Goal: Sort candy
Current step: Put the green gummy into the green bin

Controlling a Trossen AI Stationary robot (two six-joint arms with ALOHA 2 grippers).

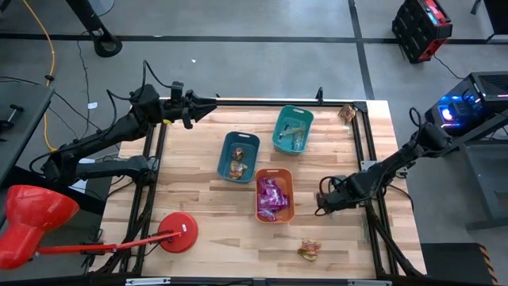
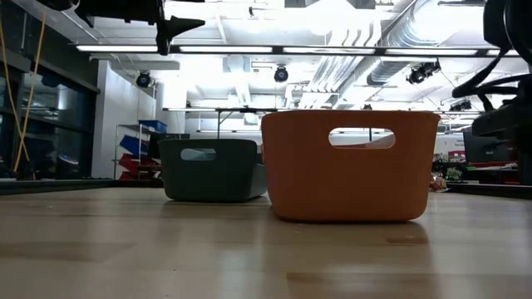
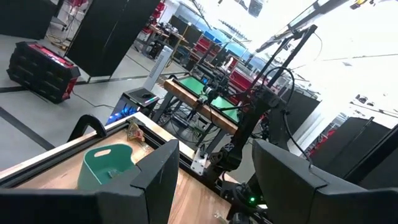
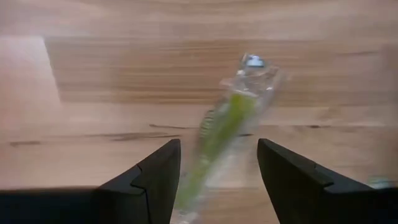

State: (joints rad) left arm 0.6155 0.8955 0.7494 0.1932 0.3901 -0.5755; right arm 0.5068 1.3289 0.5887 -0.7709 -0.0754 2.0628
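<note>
A thin pale green stick candy [image 4: 231, 115] in a clear wrapper lies flat on the wood, right of the orange bin [image 1: 289, 208]. My right gripper [image 4: 217, 149] is open and low over the table [image 1: 324, 201]; its fingers stand on either side of the stick's near end without touching it. My left gripper [image 1: 213, 102] is open and raised over the far left corner of the table. The orange bin holds purple packets [image 1: 270, 197]. One teal bin [image 1: 225, 148] holds orange-brown sweets; the other teal bin [image 1: 279, 131] holds green sticks.
Loose sweets lie near the table's near edge [image 1: 309, 251] and at its far right corner [image 1: 347, 112]. A red lamp stand [image 1: 178, 233] sits at the near left corner. In the low view the orange bin [image 2: 349, 178] and a teal bin [image 2: 212, 178] stand side by side.
</note>
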